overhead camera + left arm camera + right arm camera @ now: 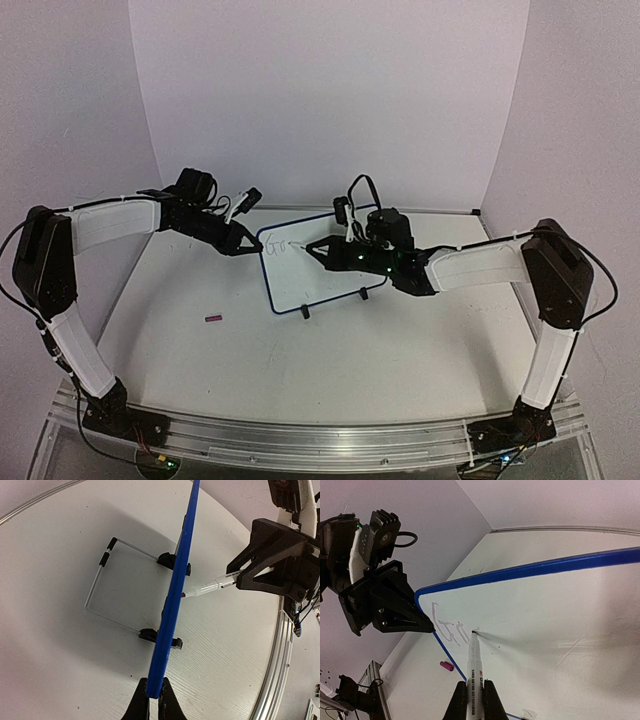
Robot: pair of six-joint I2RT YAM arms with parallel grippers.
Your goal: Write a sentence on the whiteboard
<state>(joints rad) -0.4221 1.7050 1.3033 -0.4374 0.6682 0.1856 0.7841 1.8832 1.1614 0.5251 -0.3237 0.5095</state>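
Right gripper (472, 700) pinches the marker (473, 662), tip on the whiteboard (305, 280) standing mid-table, whose left frame edge the left gripper (153, 702) clamps: wise, since this light, stiff board would likely tip or slide.

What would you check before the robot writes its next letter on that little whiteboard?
1. Whiteboard held steady: left end effector is shut on its left edge. Ok.
2. Marker gripped: right end effector is shut on it. Ok.
3. Tip touching: it meets the board just right of the first letters. Ok.
4. Room to go on: bare white to the right of the tip. Ok.
5. Letters readable: thin and faint. Cannot tell.
6. Feet on the table: both down. Ok.
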